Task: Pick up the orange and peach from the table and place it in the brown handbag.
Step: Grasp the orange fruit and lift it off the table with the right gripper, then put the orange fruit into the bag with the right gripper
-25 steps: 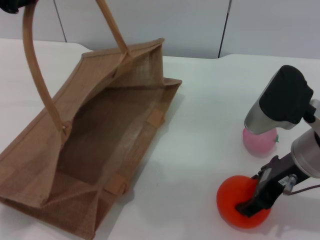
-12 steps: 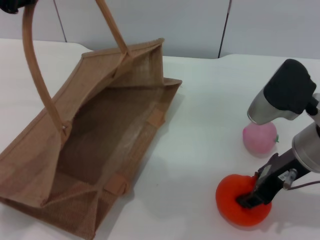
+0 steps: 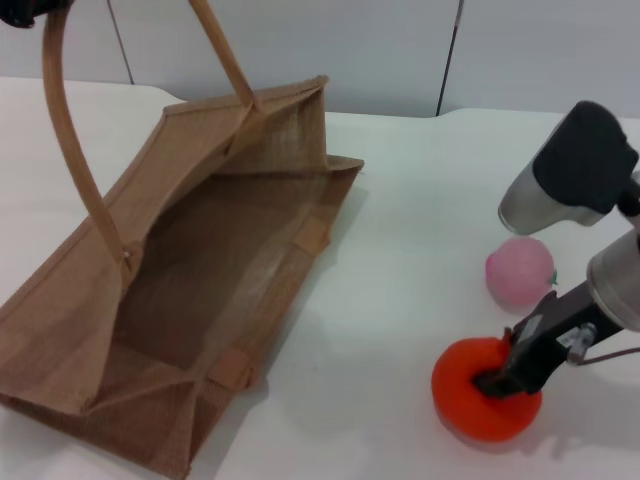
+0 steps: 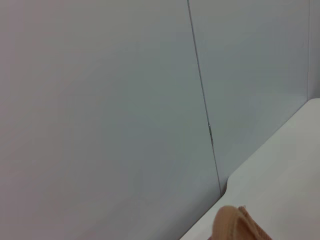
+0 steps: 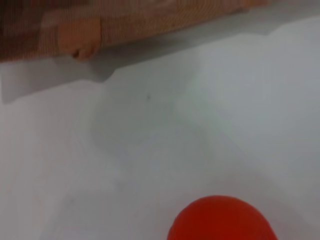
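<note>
The right gripper (image 3: pixel 503 383) is closing on the orange (image 3: pixel 468 398) near the table's (image 3: pixel 400 240) front right corner; its fingers are covering part of the fruit, and the right wrist view is cutting off the orange's lower half. 1 peach (image 3: pixel 519 272) is sitting just behind it. 1 brown handbag (image 3: pixel 190 290) is lying open at the left, its 2 handles running out of frame toward the left gripper (image 3: pixel 25 10), whose fingers cannot be made out.
</note>
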{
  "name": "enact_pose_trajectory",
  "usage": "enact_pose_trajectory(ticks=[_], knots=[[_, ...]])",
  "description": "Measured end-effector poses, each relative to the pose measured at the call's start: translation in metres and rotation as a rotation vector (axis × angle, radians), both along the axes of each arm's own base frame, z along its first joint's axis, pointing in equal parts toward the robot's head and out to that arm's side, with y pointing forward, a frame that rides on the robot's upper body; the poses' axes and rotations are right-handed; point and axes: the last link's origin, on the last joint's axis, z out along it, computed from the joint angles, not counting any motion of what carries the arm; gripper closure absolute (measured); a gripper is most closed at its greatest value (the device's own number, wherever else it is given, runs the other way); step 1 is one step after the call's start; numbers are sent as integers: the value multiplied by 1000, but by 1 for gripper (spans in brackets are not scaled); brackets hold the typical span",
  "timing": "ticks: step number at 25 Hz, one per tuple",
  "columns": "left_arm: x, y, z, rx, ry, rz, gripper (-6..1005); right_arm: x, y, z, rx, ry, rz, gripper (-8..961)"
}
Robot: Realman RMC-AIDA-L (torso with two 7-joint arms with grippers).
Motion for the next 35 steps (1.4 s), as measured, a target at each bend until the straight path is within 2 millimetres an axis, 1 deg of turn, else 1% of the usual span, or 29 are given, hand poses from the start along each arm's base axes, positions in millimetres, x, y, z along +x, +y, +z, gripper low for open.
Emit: enact_pose_trajectory(ticks=[3,6,10,14,16,17,18,19,21,22,23,24,27,31,33,35], knots=[[0,0,0,1,0,-1,888,-4,1,3,8,10,7,524],[0,0,0,1,0,-1,888,-5,2,5,12,12,15,573],[0,0,0,1,0,-2,888,-14,3,13,33,21,40,592],[4,1,0,1,-4,-18,887,-31,4,31,82,65,90,610],[7,3,0,2,-5,-29,887,-39,4,35,100,85,117,619],[9,3,0,2,-6,-35,887,-50,5,37,109,107,153,624],[9,3,0,2,-6,-35,887,-50,5,37,109,107,153,634],[17,5,-2,-5,-11,-61,887,-56,5,36,110,124,175,643],[24,5,-3,-13,-21,-90,887,-66,7,33,108,159,205,662],[28,4,-4,-18,-29,-110,887,-75,11,30,110,199,231,672],[31,4,-4,-21,-36,-127,887,-79,14,28,115,219,243,681],[35,3,-4,-24,-42,-143,887,-79,14,28,115,219,243,690],[45,0,-2,-16,-52,-186,887,-87,24,20,119,276,262,717],[57,-6,1,0,-53,-242,887,-91,31,9,87,347,272,744],[59,-8,1,-2,-62,-257,887,-92,35,6,82,370,279,757],[62,-9,1,-5,-72,-271,887,-92,38,2,88,381,286,798]])
